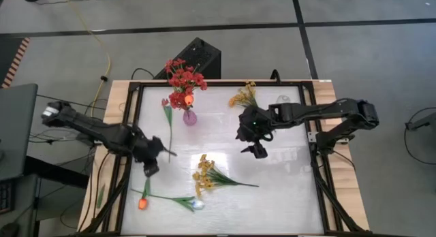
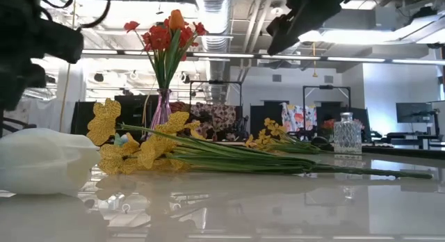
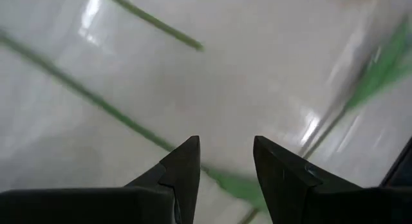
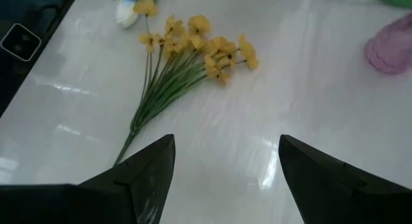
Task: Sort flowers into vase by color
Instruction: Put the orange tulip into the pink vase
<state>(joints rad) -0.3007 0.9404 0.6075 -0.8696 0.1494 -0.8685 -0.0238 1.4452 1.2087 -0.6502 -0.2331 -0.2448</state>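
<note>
High view: the white table (image 1: 286, 196) is seen from above with both arms over it.
Left gripper (image 1: 151, 162): held over the table's left side, fingers (image 3: 183, 169) parted, nothing between them; a green stem (image 3: 96, 102) is seen running beneath the tips.
Right gripper (image 1: 257, 148): held over the right half, fingers (image 4: 151, 163) spread wide and empty.
Pink vase (image 1: 190, 117): set behind and to the right of the left gripper; red blossoms (image 1: 182, 79) and an orange tulip (image 1: 189, 99) are stood in it.
Yellow spray (image 1: 204, 176): laid flat between the two grippers, nearer the front.
Second yellow spray (image 1: 244, 95): laid just behind the right gripper.
Loose orange tulip (image 1: 143, 203) and white tulip (image 1: 197, 204): laid in front of the left gripper.
Red-tipped stem (image 1: 167, 124): laid just beside the vase, close behind the left gripper.
</note>
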